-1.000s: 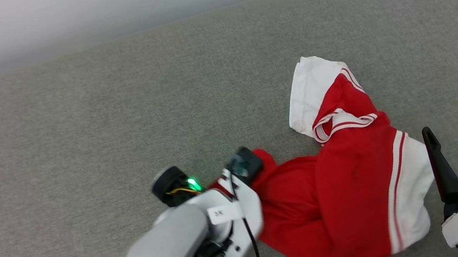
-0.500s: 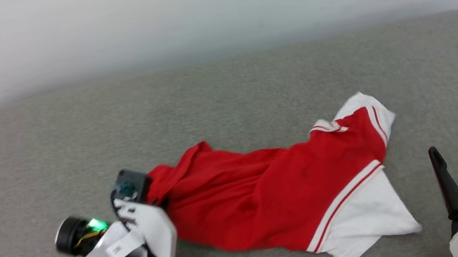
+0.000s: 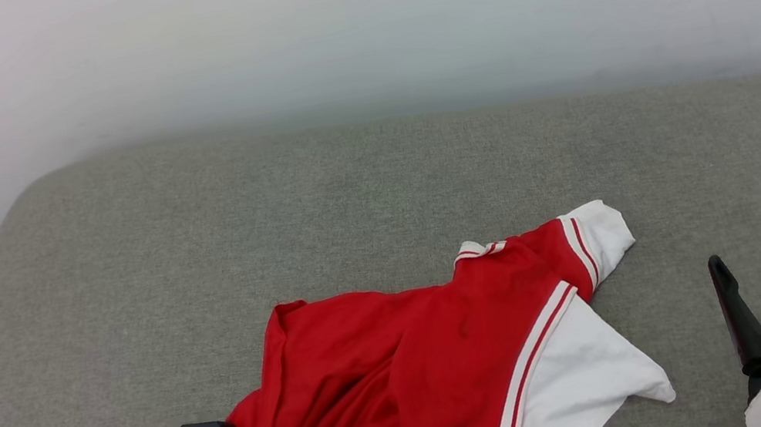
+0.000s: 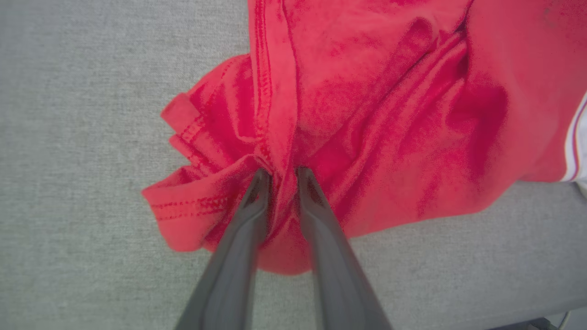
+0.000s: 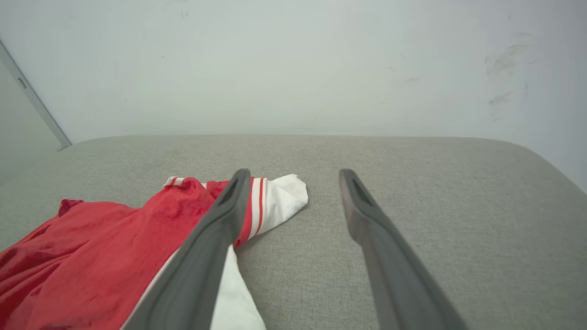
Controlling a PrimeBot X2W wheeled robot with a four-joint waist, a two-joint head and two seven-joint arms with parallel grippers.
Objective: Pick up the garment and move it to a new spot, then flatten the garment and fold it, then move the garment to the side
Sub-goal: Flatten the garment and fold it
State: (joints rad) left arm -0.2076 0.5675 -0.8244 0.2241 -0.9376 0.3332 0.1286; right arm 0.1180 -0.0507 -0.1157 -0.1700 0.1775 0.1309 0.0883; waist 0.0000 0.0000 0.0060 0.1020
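- The garment (image 3: 409,373), a red jersey with white sleeves and red-and-white striped trim, lies crumpled on the grey cushion (image 3: 128,289), towards its near edge.
- One white sleeve (image 3: 590,380) spreads flat at the near right; the other (image 3: 604,237) points towards the pale wall (image 3: 346,16).
- The left gripper (image 4: 283,173) sits at the garment's left end, its jaws nearly closed, pinching a ridge of red hem cloth whose creases fan out from the tips.
- The right gripper (image 3: 747,256) holds nothing, its fingers spread wide, to the right of the garment and apart from it, above bare cushion.
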